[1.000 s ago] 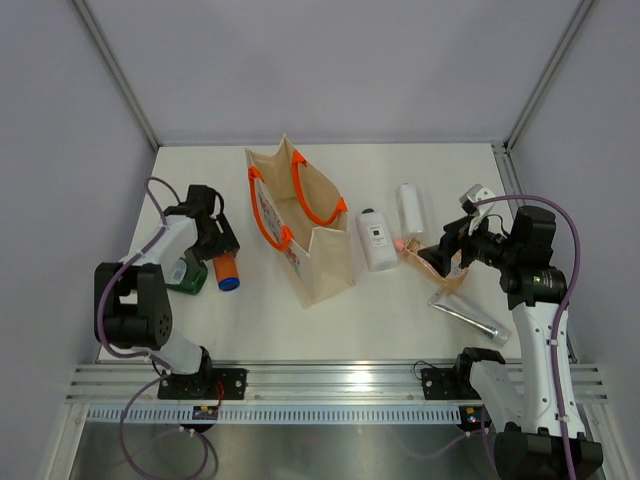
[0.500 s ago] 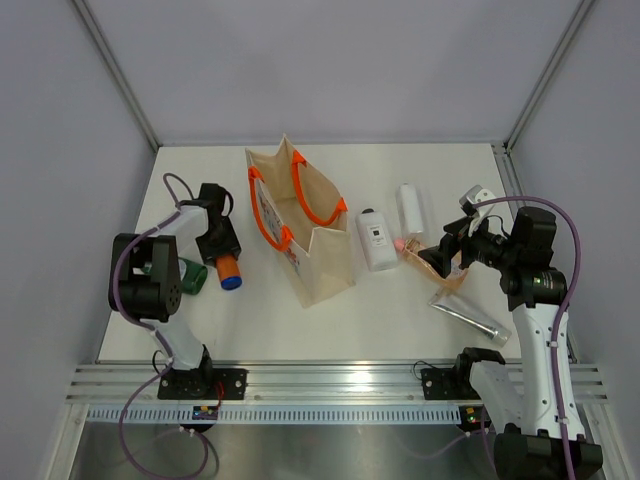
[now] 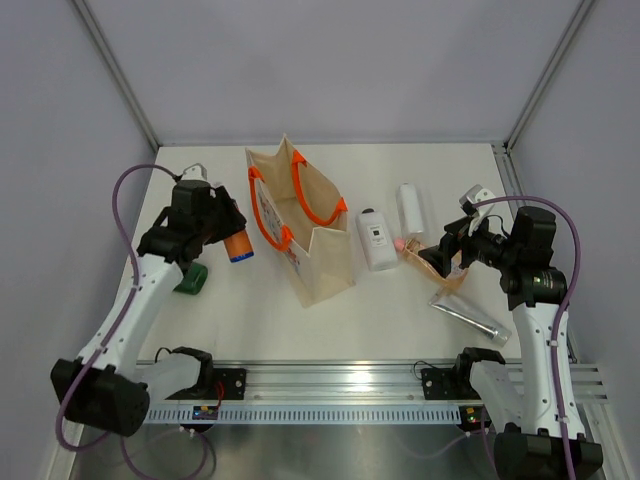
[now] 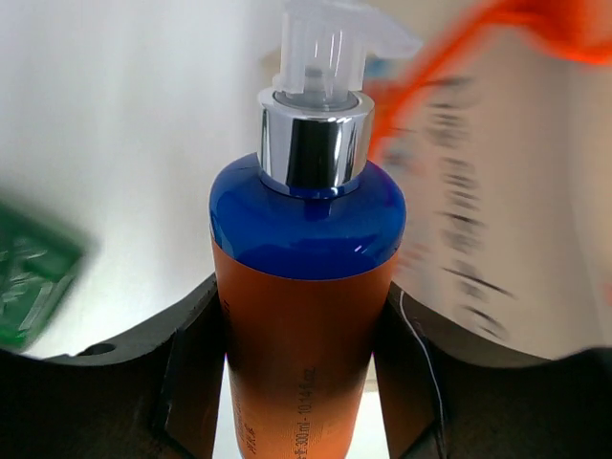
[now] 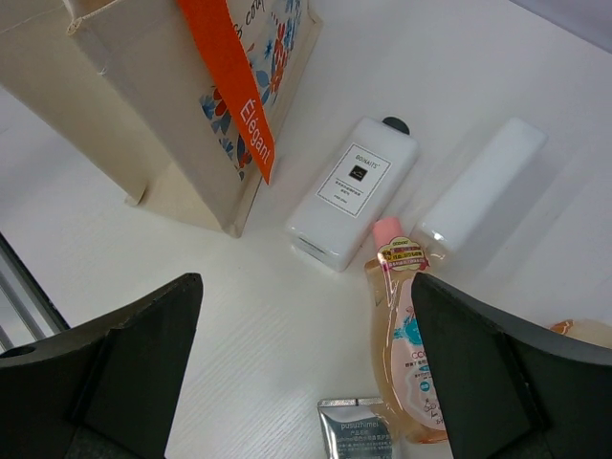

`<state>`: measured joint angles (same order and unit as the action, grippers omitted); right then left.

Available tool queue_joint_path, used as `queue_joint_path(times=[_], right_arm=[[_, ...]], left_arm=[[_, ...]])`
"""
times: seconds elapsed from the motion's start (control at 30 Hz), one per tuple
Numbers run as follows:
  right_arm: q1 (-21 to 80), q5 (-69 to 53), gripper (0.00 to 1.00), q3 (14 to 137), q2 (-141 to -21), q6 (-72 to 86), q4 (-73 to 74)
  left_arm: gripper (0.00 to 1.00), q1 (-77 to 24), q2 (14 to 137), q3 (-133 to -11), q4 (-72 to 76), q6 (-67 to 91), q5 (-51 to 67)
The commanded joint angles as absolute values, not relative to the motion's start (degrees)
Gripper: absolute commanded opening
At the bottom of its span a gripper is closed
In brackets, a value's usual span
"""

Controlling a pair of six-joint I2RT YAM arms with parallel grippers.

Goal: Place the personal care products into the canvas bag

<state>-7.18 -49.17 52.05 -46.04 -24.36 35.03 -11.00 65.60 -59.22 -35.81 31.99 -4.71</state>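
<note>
Just left of the bag [image 3: 335, 258], my left pincer [image 3: 220, 233] is clamped round the orange bottle [image 3: 237, 245], off the table [image 3: 260, 320] — carried low, its pump [image 4: 330, 43] could snag a handle [image 3: 318, 200] and twist loose.

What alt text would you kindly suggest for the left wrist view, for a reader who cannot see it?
The left gripper holds an orange bottle with a blue top, chrome collar and clear pump. Blurred behind it are the orange-handled canvas bag on the right and a small green item at the left edge.
</note>
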Motion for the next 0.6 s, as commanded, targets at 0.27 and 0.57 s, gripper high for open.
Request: queue_joint_path(times=[0.27, 0.57], right_arm=[[-7.12, -48.52, 1.0, 51.77, -46.32, -25.49, 34.01], [-7.12, -47.9, 0.99, 51.68, -46.58, -25.75, 34.01]], left_arm=[[0.0, -27.33, 63.44, -77.85, -24.35, 36.83, -13.27], [0.0, -28.83, 81.54, -93.51, -23.73, 39.02, -10.46]])
